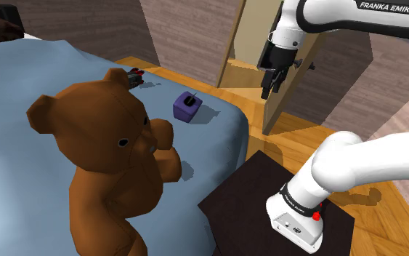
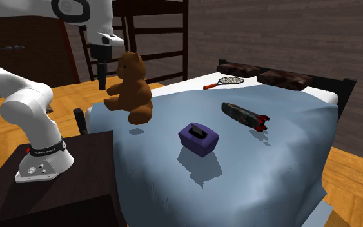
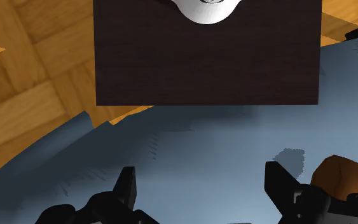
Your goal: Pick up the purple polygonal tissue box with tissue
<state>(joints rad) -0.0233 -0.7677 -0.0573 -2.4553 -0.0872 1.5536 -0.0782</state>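
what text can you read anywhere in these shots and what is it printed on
"FRANKA EMIKA": white letters on the arm's upper link, in the shoulder view.
Small white print on the black band above the arm's base: too small to read.
The purple tissue box carries no text.

Teddy bear [image 1: 108,156] cut by shoulder view's lower edge, half hiding dark toy [image 1: 134,76]

The shoulder view looks down from beside the dark stand [image 1: 246,190] across the bed [image 1: 21,80], close to the teddy bear [image 1: 101,145]. The second exterior view faces the bed from another side, sharing stand, bear and purple tissue box [image 1: 189,106]. The wrist view looks straight down on stand and bed edge.
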